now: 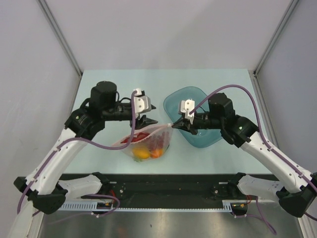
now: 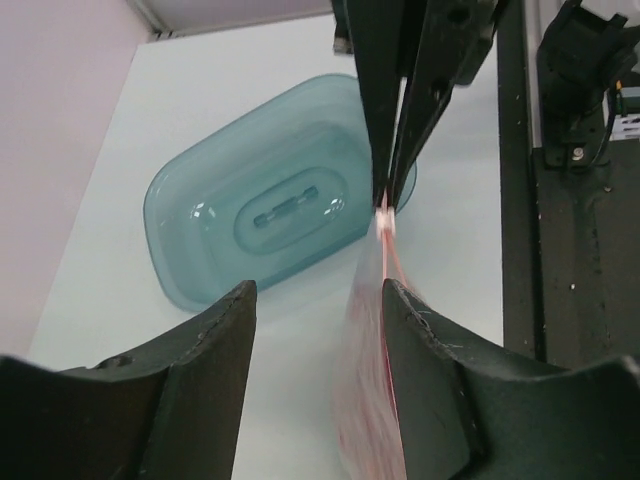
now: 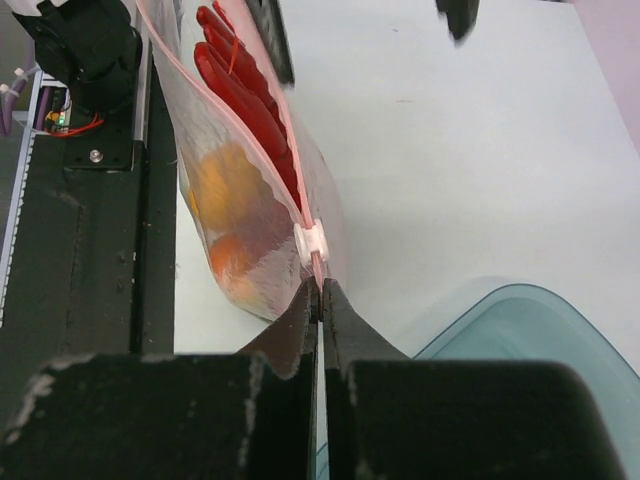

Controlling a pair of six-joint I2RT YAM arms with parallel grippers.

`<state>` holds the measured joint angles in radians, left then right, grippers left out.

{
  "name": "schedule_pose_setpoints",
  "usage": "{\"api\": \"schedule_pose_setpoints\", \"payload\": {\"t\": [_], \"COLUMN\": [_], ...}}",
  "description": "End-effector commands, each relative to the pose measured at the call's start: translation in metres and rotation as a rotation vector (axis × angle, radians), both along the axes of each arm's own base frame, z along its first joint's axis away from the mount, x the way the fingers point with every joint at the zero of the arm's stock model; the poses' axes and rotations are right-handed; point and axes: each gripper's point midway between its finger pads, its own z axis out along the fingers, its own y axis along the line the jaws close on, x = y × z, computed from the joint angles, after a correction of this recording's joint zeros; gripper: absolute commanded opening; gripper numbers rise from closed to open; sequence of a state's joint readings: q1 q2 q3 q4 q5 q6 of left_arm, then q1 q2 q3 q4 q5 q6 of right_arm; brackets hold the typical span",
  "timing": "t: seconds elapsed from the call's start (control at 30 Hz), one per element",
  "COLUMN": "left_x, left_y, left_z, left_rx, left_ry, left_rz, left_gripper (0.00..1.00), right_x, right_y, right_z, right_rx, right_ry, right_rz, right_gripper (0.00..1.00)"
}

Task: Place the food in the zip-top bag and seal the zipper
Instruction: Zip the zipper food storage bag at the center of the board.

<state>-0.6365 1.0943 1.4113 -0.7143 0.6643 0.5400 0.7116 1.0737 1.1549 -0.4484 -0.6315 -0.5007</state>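
The zip-top bag (image 1: 159,134) hangs between my grippers above the table, with the food inside. In the right wrist view I see the red lobster (image 3: 238,88) and orange and yellow round fruits (image 3: 222,180) through the plastic. My right gripper (image 3: 320,290) is shut on the end of the zipper, just behind the white slider (image 3: 312,241). Away from the slider the two pink strips stand apart. My left gripper (image 2: 320,335) is open, and the bag's mouth edge (image 2: 372,370) runs beside its fingers, close to the right finger (image 2: 450,390).
The translucent blue bowl (image 1: 174,100) stands upright on the table right of centre, partly under my right arm; it also shows in the left wrist view (image 2: 200,230). The black base rail (image 1: 163,191) runs along the table's near edge.
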Motion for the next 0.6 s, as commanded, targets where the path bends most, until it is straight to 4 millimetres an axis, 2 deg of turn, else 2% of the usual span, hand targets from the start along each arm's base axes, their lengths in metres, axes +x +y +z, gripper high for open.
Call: {"api": "schedule_pose_setpoints", "payload": {"t": [0.0, 0.17, 0.33, 0.47, 0.57], "left_x": [-0.011, -0.016, -0.022, -0.017, -0.015], "left_y": [-0.023, -0.039, -0.05, -0.057, -0.058], "left_z": [0.01, -0.009, -0.017, -0.025, -0.031], "left_rx": [-0.04, -0.02, -0.018, -0.008, 0.005], "left_ry": [0.034, 0.068, 0.089, 0.104, 0.122], "left_rz": [-0.041, -0.059, -0.073, -0.056, -0.045], "left_gripper": [0.56, 0.51, 0.49, 0.49, 0.44], "right_x": [-0.003, -0.007, -0.009, -0.01, -0.01], "right_y": [0.003, 0.005, 0.007, 0.008, 0.007], "right_z": [0.025, 0.028, 0.029, 0.03, 0.031], "right_rx": [0.067, 0.078, 0.079, 0.082, 0.082], "right_ry": [-0.051, -0.047, -0.046, -0.048, -0.053], "right_rz": [-0.008, -0.012, -0.009, -0.005, -0.007], "right_gripper": [0.0, 0.0, 0.0, 0.0, 0.0]}}
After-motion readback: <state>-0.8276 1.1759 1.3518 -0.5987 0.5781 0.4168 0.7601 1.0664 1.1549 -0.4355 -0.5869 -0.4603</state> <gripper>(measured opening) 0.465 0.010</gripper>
